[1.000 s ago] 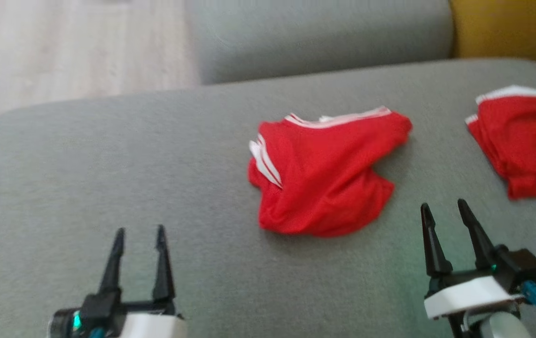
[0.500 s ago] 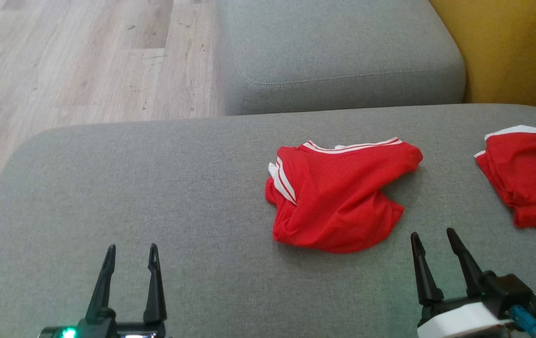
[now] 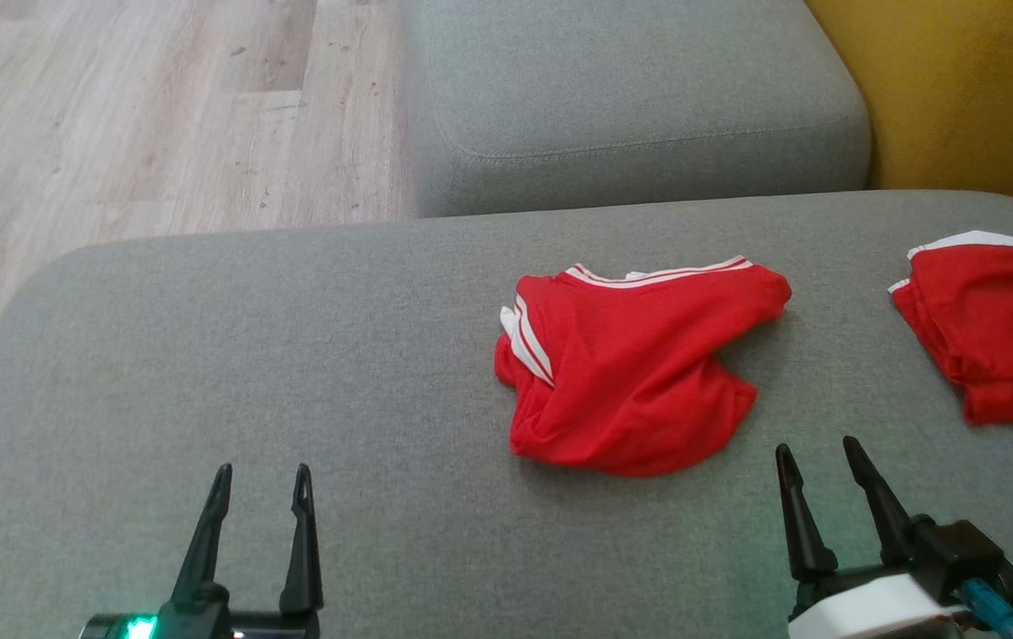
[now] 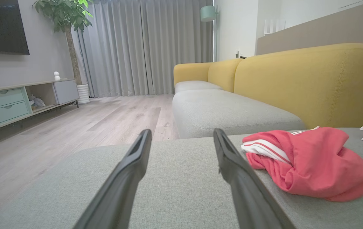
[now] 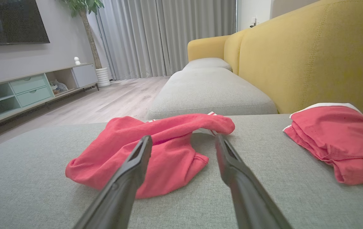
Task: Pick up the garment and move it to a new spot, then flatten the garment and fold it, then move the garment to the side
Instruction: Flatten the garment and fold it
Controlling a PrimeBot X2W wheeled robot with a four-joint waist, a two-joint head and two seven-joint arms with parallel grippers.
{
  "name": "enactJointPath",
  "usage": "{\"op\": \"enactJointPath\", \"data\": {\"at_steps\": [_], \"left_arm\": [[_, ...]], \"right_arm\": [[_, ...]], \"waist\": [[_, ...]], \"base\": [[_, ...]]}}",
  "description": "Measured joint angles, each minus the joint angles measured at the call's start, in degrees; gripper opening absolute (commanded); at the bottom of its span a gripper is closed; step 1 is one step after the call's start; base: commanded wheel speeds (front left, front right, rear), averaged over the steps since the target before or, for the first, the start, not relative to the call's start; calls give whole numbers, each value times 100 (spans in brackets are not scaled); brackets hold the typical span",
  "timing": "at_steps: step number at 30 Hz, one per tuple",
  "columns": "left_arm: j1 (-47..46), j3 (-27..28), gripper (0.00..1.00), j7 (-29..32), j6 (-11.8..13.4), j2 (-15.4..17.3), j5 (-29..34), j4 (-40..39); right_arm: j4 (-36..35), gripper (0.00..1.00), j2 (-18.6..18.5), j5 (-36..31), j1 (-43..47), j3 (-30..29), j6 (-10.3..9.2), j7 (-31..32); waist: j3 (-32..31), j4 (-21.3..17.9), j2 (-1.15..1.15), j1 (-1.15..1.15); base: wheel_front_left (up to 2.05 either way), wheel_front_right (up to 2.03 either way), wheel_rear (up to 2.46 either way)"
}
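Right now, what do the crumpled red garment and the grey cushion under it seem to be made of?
The crumpled red garment looks like thin synthetic knit, perhaps polyester: limp soft folds, faint mesh texture, white stripes. The grey cushion looks like matte woven upholstery: fine heathered weave.

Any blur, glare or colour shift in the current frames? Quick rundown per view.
Head view: sharp, soft even light, thin shadow under the crumpled garment, green lamp glow at the base of the left gripper. Left wrist view: wide-angle stretch, the fingers loom large and soft-edged. Right wrist view: same stretch; the crumpled garment reads pinker than in the head view; no glare.
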Motion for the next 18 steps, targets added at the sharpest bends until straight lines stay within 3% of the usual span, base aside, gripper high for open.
{"op": "enactJointPath", "data": {"at_steps": [18], "left_arm": [[1,81,100,0,-55,-49,31,51]], "right_arm": [[98,100,8,1,0,-32,0,0]], "waist": [[2,-44,0,0]], "base": [[0,0,0]]}}
